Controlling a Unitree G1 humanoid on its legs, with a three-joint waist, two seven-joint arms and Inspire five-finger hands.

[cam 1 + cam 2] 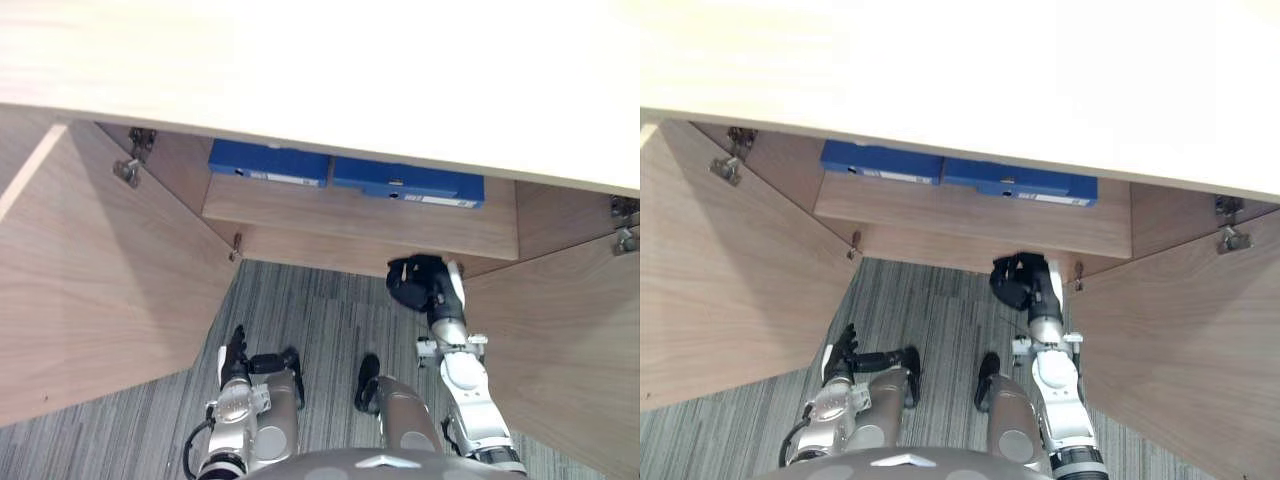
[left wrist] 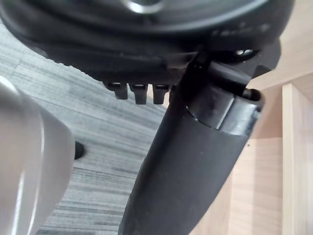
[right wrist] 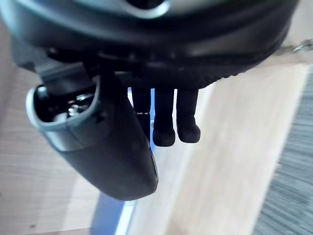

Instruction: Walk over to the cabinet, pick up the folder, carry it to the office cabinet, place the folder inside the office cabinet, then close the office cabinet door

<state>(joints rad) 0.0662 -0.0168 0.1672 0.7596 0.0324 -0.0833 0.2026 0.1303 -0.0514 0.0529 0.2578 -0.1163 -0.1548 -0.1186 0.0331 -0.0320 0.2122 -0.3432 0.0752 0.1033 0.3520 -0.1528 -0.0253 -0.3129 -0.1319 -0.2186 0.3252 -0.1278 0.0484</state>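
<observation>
Inside the open cabinet (image 1: 300, 60), a blue folder (image 1: 408, 184) lies on the shelf (image 1: 350, 215) just beyond the right hand (image 1: 415, 282). A second blue folder (image 1: 268, 162) lies beside it, further to that hand's left. The right hand hovers at the shelf's front edge with its fingers (image 3: 164, 122) relaxed, holding nothing. The left hand (image 1: 235, 352) hangs low over the carpet (image 1: 320, 320), fingers straight and empty, near the left door (image 1: 100, 280). The right door (image 1: 560, 340) stands open beside the right hand.

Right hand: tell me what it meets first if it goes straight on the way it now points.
Most likely the front edge of the light wooden shelf, just ahead of the right hand. The blue folder nearer it lies further in on that shelf. Depth is unclear.
</observation>
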